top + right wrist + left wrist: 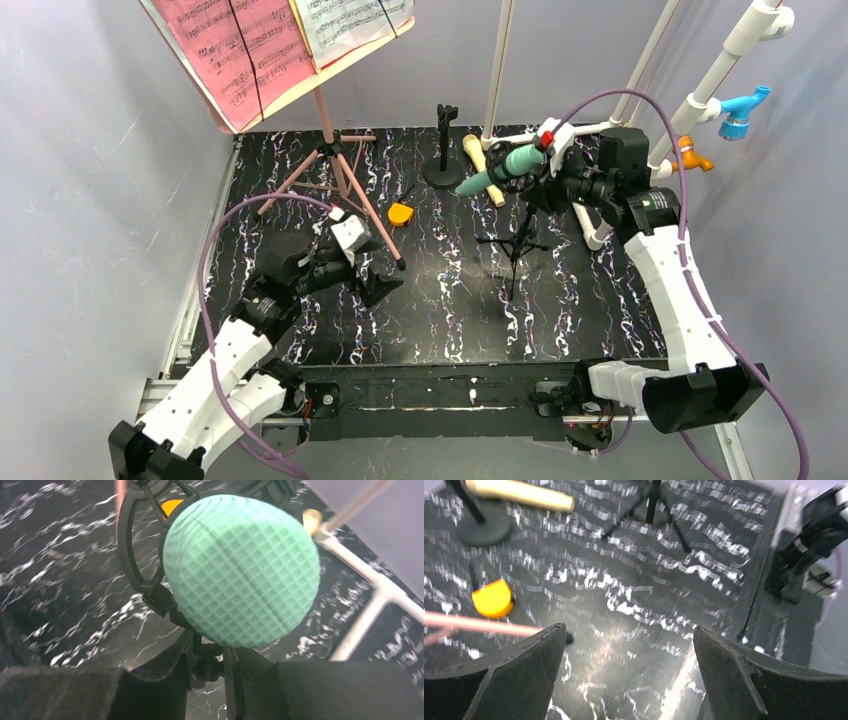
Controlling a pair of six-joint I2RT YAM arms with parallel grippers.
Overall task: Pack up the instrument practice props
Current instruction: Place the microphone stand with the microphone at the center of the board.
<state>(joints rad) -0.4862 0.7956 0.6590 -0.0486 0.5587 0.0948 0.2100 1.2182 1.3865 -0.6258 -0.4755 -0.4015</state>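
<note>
Teal mic (240,575), perched high in its stand's clip (132,555) at the table's (450,310) far right, meets the right pincer (210,680), grip impossible to tell; left pincer (628,630) gapes empty beside the pink leg (484,625), on the move.

Robotics lab test cell: a black, white-veined bench (440,300) boxed in by plain pale walls (90,150). A left robot arm (230,360) and a right robot arm (680,290) are bolted to a metal rail (440,395) at its near edge, trailing purple cables (205,290).
</note>
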